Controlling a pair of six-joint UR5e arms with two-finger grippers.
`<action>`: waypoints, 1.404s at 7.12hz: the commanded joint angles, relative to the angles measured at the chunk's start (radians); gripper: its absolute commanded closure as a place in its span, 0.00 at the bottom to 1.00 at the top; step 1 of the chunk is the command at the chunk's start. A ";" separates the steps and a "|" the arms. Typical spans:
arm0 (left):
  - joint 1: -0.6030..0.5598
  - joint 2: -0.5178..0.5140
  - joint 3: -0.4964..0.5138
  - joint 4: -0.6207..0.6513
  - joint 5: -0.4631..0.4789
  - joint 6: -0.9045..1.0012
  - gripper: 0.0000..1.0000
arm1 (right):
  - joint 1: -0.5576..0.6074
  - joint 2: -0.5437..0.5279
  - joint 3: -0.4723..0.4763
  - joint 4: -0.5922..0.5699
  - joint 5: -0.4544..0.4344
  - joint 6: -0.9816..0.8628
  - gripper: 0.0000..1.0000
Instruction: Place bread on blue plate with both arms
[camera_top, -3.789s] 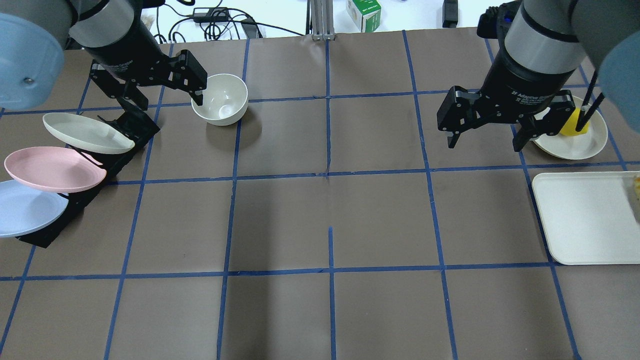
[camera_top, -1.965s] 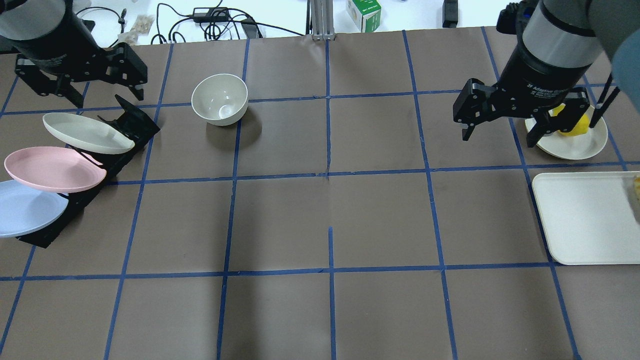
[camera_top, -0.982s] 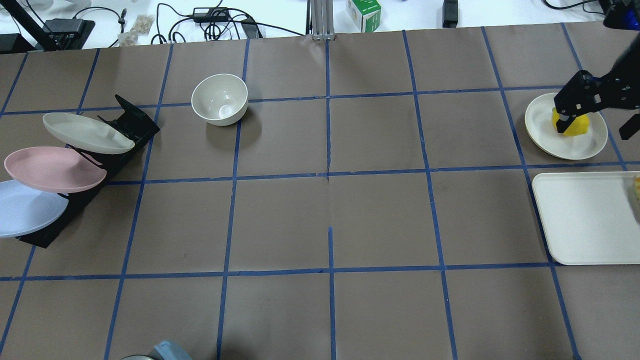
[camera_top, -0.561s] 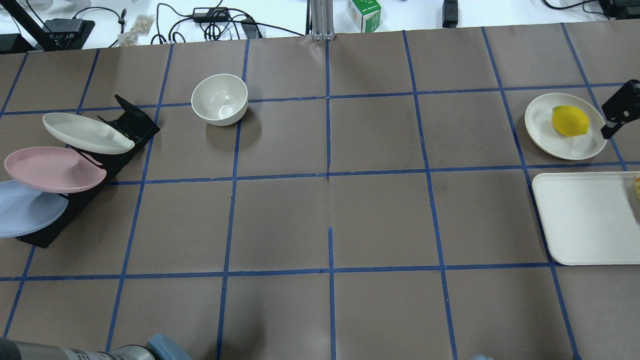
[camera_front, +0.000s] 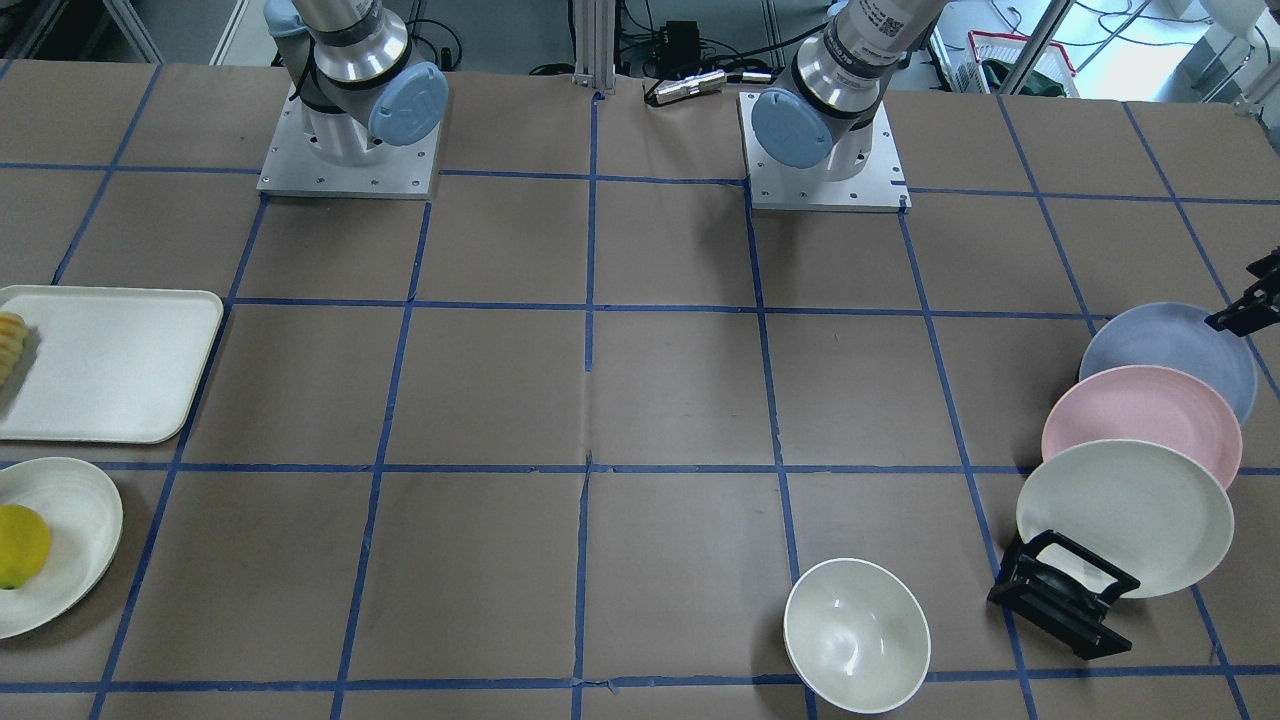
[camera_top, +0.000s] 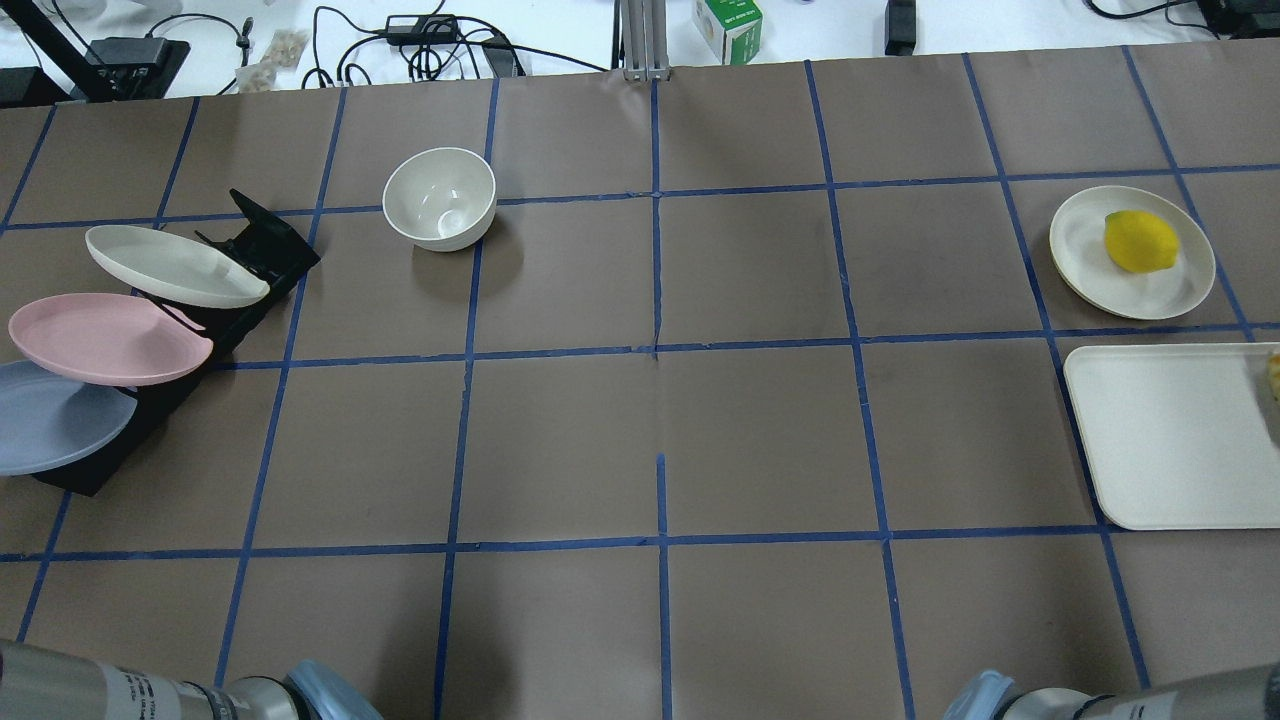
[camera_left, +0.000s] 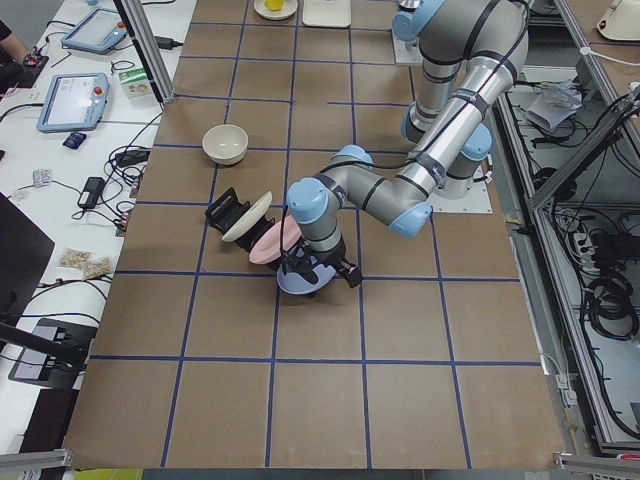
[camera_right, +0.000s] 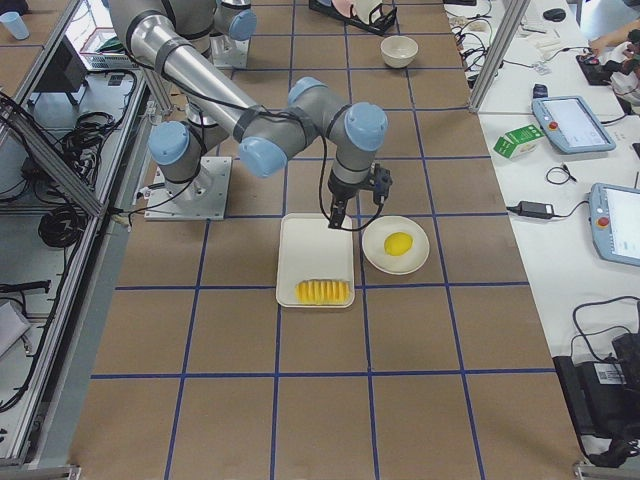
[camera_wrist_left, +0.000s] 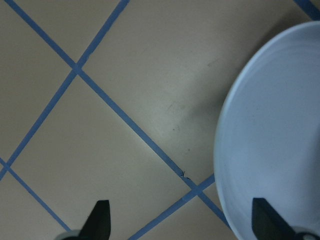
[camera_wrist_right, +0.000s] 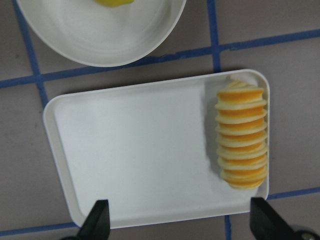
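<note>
Bread (camera_wrist_right: 241, 137) lies along one short edge of the white tray (camera_wrist_right: 135, 150), where we see the right gripper (camera_wrist_right: 181, 222) hovering above with jaws spread wide, while the blue plate (camera_wrist_left: 275, 135) leans in the black rack (camera_top: 270, 245) partly under the left gripper (camera_wrist_left: 182, 222), its jaws likewise apart.

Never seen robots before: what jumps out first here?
The orange-and-yellow striped bread lies at one end of a white tray, with the right end effector open above it. At the table's other end, the blue plate, a pink plate and an off-white plate fan from a black rack, the left end effector open over the blue rim.
</note>
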 joint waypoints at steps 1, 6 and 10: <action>0.002 -0.018 0.000 0.032 -0.014 -0.014 0.25 | -0.062 0.099 0.000 -0.121 -0.009 -0.095 0.00; 0.004 -0.016 -0.001 0.030 -0.132 -0.002 1.00 | -0.100 0.266 0.000 -0.187 -0.013 -0.128 0.00; 0.004 0.026 0.025 -0.026 -0.107 0.019 1.00 | -0.100 0.294 0.000 -0.192 -0.048 -0.108 0.43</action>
